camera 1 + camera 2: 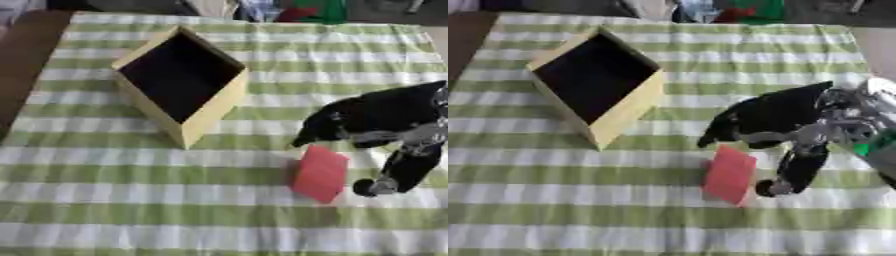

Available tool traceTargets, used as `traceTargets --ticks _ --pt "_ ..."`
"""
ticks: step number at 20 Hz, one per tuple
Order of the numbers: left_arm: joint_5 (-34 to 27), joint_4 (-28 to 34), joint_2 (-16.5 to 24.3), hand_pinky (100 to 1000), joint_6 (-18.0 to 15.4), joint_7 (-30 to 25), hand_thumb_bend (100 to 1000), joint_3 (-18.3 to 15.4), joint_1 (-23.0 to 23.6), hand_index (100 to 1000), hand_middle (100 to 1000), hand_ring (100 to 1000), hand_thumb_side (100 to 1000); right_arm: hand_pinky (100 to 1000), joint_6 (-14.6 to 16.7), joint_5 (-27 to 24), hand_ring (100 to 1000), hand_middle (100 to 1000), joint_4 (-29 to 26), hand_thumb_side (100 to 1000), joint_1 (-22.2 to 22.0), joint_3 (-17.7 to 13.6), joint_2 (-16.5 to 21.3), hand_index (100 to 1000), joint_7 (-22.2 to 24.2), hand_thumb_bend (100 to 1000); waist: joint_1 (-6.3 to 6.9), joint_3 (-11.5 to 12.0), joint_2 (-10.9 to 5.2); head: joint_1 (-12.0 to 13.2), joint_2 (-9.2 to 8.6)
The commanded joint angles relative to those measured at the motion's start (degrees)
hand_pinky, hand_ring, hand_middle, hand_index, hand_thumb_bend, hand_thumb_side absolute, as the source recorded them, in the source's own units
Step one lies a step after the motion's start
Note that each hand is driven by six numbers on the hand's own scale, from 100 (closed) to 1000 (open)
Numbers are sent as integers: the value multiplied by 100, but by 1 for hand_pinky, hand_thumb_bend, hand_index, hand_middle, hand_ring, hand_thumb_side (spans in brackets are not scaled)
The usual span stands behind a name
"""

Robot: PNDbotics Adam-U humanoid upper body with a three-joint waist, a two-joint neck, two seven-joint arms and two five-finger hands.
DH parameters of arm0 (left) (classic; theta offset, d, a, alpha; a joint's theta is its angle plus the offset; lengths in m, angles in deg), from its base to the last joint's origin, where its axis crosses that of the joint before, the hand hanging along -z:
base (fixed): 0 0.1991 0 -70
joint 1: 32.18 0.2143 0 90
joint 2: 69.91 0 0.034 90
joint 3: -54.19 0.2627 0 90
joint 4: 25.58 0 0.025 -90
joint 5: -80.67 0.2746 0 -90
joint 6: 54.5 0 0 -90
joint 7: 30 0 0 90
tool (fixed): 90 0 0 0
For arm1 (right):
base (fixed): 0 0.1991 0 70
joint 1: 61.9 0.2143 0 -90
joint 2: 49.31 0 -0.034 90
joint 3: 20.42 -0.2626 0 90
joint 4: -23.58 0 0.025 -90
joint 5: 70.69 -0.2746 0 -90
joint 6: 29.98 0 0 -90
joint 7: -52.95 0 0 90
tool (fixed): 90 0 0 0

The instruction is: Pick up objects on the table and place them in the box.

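Note:
A red cube (320, 172) stands tilted on the green-and-white striped cloth, right of centre. My right hand (376, 117) comes in from the right and hovers just above and behind the block. Its fingers (317, 131) point down-left past the block's top edge and its thumb (395, 172) hangs down to the block's right, so the block sits between them without contact that I can see. An open yellow box (181, 82) with a dark inside lies up and to the left. My left hand shows in neither view.
The striped tablecloth (131, 200) covers the table, with a brown strip of table top past its left edge (26, 60). Blurred coloured things (306, 10) lie beyond the far edge.

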Motion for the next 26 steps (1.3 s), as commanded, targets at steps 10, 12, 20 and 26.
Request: traceTargets --ticks 10,12,20,26 --pt "-11 95 43 1000 -2 -37 262 8 -70 608 440 502 100 1000 67 259 1000 908 -86 100 107 12 190 1000 -75 414 18 29 -58 -37 -101" --pt "-14 95 37 1000 -1 -43 262 9 -69 608 440 502 100 1000 107 290 1000 909 -86 100 129 41 200 1000 -95 414 18 37 -49 -39 -106" --pt "-21 95 22 1000 -5 -64 257 15 -74 607 439 501 100 1000 248 453 1000 910 -86 100 175 144 310 1000 -30 414 12 56 -2 -44 -116" --pt "-24 95 19 1000 -10 -79 253 18 -80 607 439 500 100 1000 438 686 1000 918 -63 112 176 182 375 993 -219 415 22 71 20 -47 -102"
